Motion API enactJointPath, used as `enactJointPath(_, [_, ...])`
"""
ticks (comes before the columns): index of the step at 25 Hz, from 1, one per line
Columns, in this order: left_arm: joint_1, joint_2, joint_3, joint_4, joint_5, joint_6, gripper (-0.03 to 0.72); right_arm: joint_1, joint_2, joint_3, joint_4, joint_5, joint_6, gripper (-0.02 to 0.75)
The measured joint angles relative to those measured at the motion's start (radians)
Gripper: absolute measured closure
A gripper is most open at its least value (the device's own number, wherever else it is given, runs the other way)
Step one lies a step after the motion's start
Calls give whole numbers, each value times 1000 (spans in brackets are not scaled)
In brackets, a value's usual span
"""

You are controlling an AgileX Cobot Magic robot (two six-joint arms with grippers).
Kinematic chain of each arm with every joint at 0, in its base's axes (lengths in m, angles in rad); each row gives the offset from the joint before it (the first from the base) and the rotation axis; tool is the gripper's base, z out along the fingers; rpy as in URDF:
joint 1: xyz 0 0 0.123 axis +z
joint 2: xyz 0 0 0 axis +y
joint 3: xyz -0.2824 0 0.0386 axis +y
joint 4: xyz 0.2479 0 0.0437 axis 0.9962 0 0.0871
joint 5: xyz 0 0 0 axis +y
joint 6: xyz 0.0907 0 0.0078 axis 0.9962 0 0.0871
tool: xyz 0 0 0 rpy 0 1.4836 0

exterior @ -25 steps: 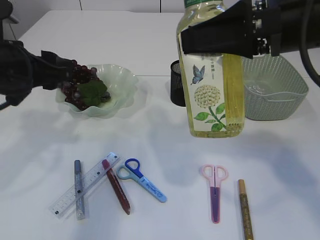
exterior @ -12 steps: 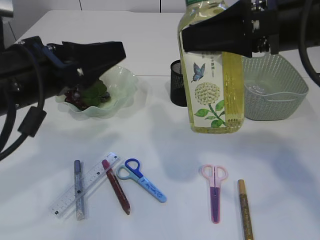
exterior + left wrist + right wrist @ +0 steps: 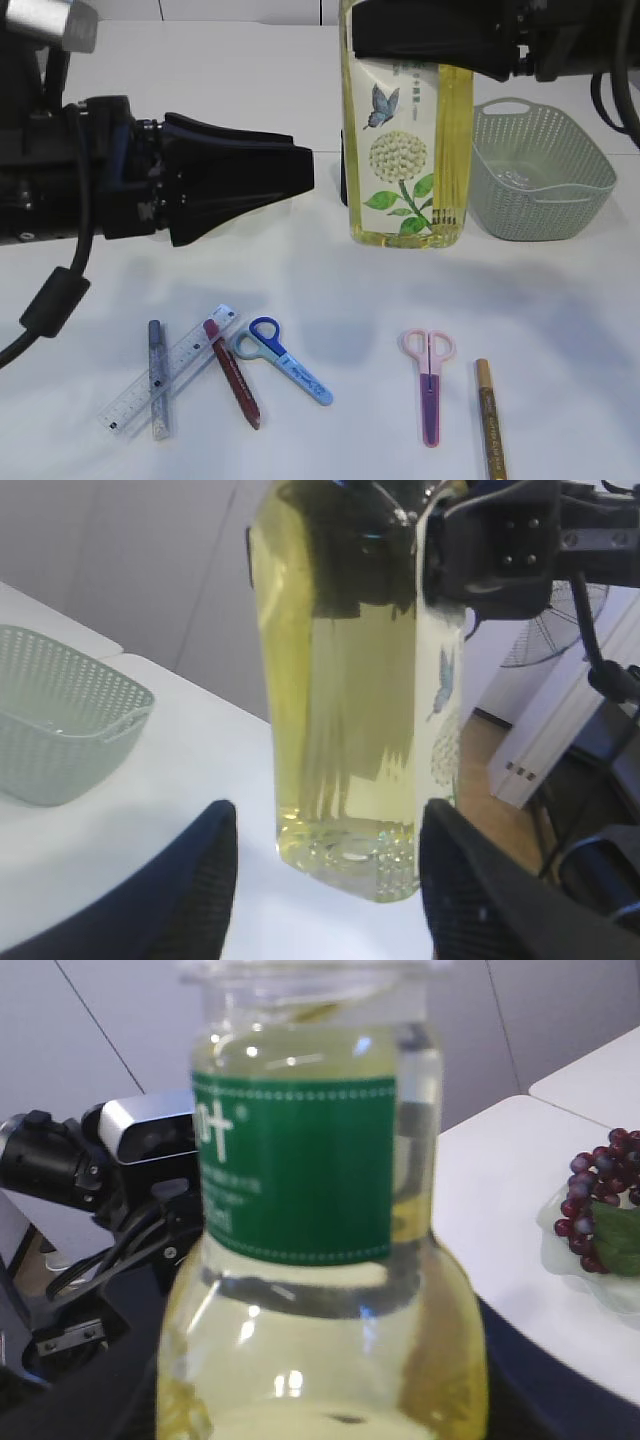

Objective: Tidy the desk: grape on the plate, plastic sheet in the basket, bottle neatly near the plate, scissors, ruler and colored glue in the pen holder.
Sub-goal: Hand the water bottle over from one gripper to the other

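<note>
We see the tall clear bottle of yellow liquid (image 3: 408, 130) clamped in our right gripper (image 3: 430, 40), just ahead of our open left gripper (image 3: 320, 880).

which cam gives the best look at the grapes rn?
Right wrist view: the grapes show at the right edge, lying on the plate. In the exterior view the left gripper hides them completely. The left wrist view faces the bottle and basket, no grapes.
</note>
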Motion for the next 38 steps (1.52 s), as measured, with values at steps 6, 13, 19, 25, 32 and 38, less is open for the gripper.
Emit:
enactJointPath(6, [0, 59, -126, 157, -79, -164, 263, 0, 0, 0, 4, 28, -12, 267])
enactJointPath(13, [-4, 109, -164, 184, -111, -260, 168, 0, 0, 0, 4, 37, -20, 267])
enactJointPath(19, [-16, 114, -178, 190, -111, -296, 75, 0, 0, 0, 4, 58, -23, 267])
enactJointPath(25, [-58, 116, -231, 216, -63, -302, 70, 0, 0, -2, 36, 62, -23, 267])
enactJointPath(32, [-89, 169, -292, 222, -47, -341, 69, 0, 0, -2, 44, 62, -23, 267])
enactJointPath(38, [-133, 226, -363, 230, -34, -363, 69, 0, 0, -2, 33, 60, -23, 268])
